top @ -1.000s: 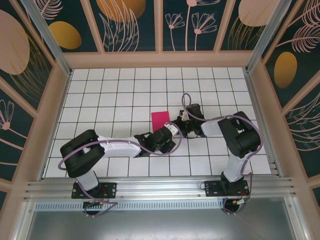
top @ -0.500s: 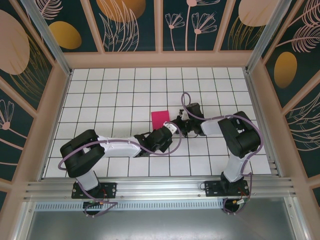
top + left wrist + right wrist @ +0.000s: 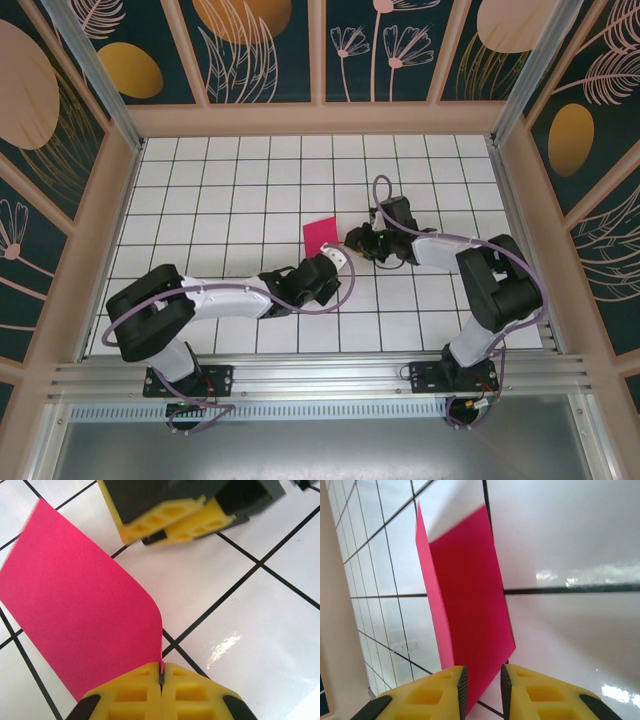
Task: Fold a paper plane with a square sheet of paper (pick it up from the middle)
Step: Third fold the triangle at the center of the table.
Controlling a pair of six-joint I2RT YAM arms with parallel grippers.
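Magenta-red paper [image 3: 320, 234] — folded, edge curling

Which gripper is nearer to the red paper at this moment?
Left: the left gripper is shut on an edge of the paper. The right gripper has its jaws slightly apart near another edge.

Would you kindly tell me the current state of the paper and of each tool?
square sheet of paper: creased, with one flap raised, not lying flat.
left tool: shut on the paper's edge.
right tool: jaws slightly apart, with nothing between them.
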